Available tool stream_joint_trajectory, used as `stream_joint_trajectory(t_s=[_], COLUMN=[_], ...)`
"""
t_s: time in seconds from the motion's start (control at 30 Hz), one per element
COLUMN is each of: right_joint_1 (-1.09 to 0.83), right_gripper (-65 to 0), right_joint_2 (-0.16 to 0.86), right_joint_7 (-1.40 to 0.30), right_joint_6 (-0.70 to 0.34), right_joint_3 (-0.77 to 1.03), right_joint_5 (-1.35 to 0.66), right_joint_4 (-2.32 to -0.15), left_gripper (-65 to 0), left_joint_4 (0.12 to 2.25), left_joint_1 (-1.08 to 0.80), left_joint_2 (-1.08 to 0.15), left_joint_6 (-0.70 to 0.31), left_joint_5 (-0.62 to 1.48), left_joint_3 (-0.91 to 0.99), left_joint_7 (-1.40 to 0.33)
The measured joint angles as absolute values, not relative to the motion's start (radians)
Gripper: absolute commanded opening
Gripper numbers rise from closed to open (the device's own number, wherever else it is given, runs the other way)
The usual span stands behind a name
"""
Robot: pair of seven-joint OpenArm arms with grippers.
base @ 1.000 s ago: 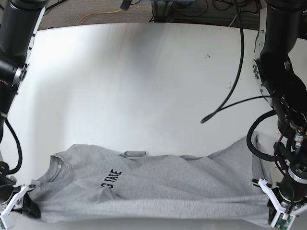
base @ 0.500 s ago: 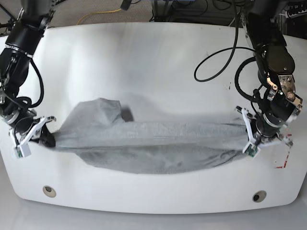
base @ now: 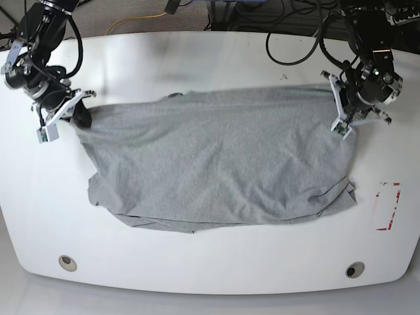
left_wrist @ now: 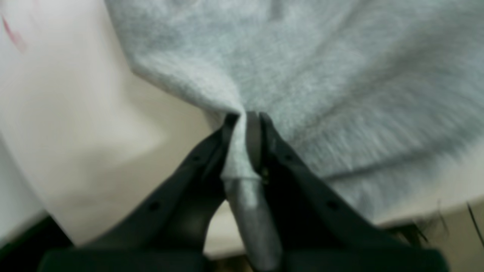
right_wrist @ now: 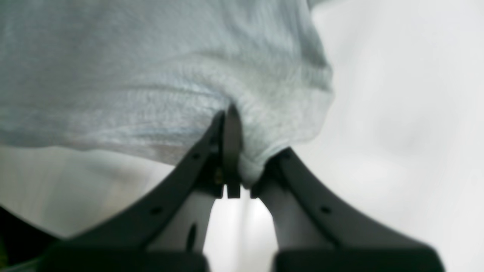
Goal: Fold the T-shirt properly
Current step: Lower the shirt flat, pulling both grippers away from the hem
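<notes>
The T-shirt (base: 220,157) lies spread across the middle of the white table (base: 197,59), plain grey side up, no print showing. Far edge is stretched between both arms; near edge is doubled, w/ a lower layer peeking out along the bottom and at the right corner. Left gripper (base: 346,108) is clamped tight on the far corner at the base view's right; wrist cam shows cloth pinched between its black fingers (left_wrist: 272,151). Right gripper (base: 72,113) is likewise closed on the opposite far corner, fabric bunched between its fingers (right_wrist: 211,151). Red marking (base: 388,207) sits on the table, just beside the shirt's right edge.
</notes>
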State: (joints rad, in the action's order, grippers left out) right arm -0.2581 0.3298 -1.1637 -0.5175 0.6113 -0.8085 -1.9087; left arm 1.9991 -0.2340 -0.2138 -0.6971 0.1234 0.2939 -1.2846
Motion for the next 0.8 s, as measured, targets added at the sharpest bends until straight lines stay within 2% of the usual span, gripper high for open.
stream_joint_trajectory(t_s=[0.1,0.27,0.47,0.8], right_joint_1=[-0.328,-0.469,-0.557,-0.547], right_gripper=[-65.0,-65.0,-65.0,-65.0], right_joint_2=[0.296,0.271,0.262,0.263], right_joint_7=[-1.155,-1.163,-1.156,-1.163], right_joint_6=[-0.522,-0.524,-0.524,-0.521], right_joint_3=[0.639,0.717,0.757,0.761], right_joint_5=[-0.839,-0.915,-1.002,-1.003], right_joint_4=[-1.938,-1.942,-1.953,-1.955], left_gripper=[-65.0,-65.0,-65.0,-65.0], left_joint_4=[2.001,2.000,2.000,2.000], left_joint_1=[-0.310,-0.458,-0.595,-0.514], left_joint_2=[-0.217,-0.213,-0.210,-0.173], left_joint_6=[-0.697,-0.698,-0.701,-0.702], left_joint_5=[0.130,0.144,0.142,0.141], left_joint_3=[0.311,0.443,0.498,0.549], left_joint_7=[-1.270,-1.221,-1.072,-1.058])
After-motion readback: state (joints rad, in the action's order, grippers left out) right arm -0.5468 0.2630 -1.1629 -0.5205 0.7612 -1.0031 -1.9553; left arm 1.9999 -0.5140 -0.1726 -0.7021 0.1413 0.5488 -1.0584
